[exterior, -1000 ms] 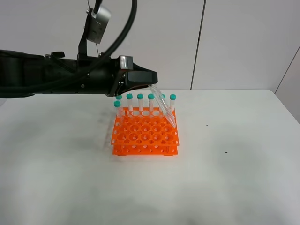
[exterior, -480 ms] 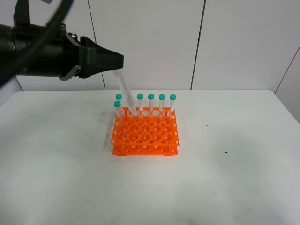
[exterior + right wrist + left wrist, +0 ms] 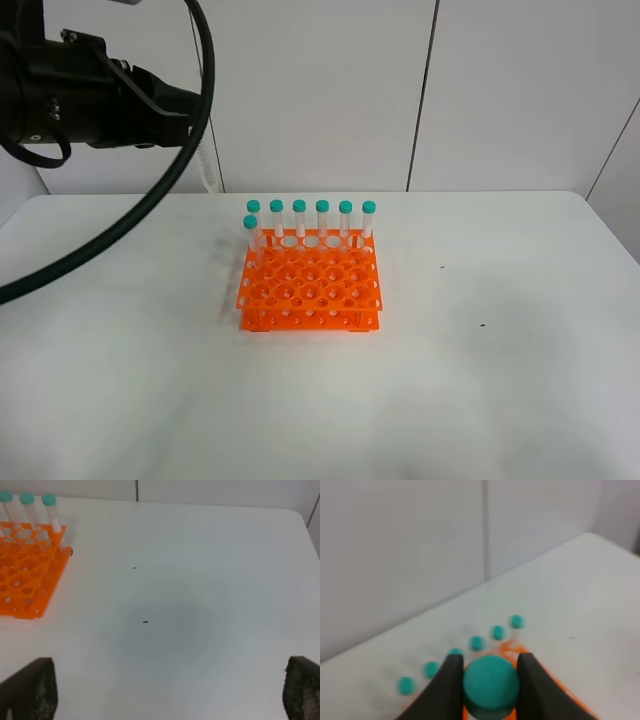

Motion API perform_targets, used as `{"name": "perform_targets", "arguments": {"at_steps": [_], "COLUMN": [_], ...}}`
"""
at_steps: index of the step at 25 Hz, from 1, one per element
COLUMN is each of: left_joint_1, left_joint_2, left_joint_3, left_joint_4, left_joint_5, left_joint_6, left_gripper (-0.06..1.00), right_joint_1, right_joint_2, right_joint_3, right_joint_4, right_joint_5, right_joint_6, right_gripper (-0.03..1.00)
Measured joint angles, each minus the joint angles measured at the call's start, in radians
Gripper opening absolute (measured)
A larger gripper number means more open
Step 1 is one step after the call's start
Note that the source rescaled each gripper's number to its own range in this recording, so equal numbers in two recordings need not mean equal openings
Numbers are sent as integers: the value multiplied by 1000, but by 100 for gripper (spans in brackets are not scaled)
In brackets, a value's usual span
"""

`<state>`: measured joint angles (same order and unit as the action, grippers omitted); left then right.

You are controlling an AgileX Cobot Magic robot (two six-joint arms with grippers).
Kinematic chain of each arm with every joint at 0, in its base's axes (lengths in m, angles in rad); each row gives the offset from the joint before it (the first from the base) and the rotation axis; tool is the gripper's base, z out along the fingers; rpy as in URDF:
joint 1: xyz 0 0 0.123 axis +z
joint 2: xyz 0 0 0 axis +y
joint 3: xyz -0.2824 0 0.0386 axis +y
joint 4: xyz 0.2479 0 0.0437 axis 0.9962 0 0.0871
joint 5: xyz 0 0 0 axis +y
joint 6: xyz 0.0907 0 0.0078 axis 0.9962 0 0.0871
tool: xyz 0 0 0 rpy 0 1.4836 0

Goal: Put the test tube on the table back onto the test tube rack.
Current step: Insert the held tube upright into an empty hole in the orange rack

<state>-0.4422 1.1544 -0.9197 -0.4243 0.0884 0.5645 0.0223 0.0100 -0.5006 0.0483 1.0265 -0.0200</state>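
My left gripper (image 3: 190, 108) is high at the back left, well left of the orange test tube rack (image 3: 310, 285), and is shut on a clear test tube (image 3: 209, 165) that hangs tip-down from it above the table (image 3: 480, 380). In the left wrist view the tube's teal cap (image 3: 490, 684) sits between the two dark fingers (image 3: 446, 690), with the rack (image 3: 511, 649) blurred below. Several identical teal-capped tubes (image 3: 323, 222) stand in the rack's back row. My right gripper (image 3: 165, 695) is open and empty over bare table, right of the rack (image 3: 25, 575).
A white panelled wall (image 3: 500, 90) runs behind the table. The left arm's black cable (image 3: 150, 205) loops down over the table's left part. Small dark specks (image 3: 145, 621) mark the table right of the rack.
The left gripper has carried the tube from over the rack's right side up and away to the left. The tube's tip no longer reaches the rack.
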Motion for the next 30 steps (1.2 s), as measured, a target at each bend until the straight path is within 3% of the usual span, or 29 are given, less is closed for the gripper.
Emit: {"name": "perform_targets", "arguments": {"at_steps": [3, 5, 7, 11, 15, 19, 24, 30], "left_joint_1": [0, 0, -9, -96, -160, -164, -156, -70], "left_joint_2": [0, 0, 5, 63, 188, 344, 490, 555], "left_joint_3": [40, 75, 117, 140, 88, -32, -166, -190], "left_joint_4": [242, 327, 367, 446, 465, 479, 605, 644], "left_joint_5": [-76, -125, -176, -232, -239, -242, -247, -296], "left_joint_6": [-265, -394, -451, -477, -482, -515, -616, -684], "left_gripper": [0, 0, 0, 0, 0, 0, 0, 0], "right_joint_1": [0, 0, 0, 0, 0, 0, 0, 0], "right_joint_2": [0, 0, 0, 0, 0, 0, 0, 0], "right_joint_3": [0, 0, 0, 0, 0, 0, 0, 0], "right_joint_4": [0, 0, 2, 3, 6, 6, 7, 7], "right_joint_5": [0, 0, 0, 0, 0, 0, 0, 0], "right_joint_6": [0, 0, 0, 0, 0, 0, 0, 0], "right_gripper": [100, 100, 100, 100, 100, 100, 100, 100]}}
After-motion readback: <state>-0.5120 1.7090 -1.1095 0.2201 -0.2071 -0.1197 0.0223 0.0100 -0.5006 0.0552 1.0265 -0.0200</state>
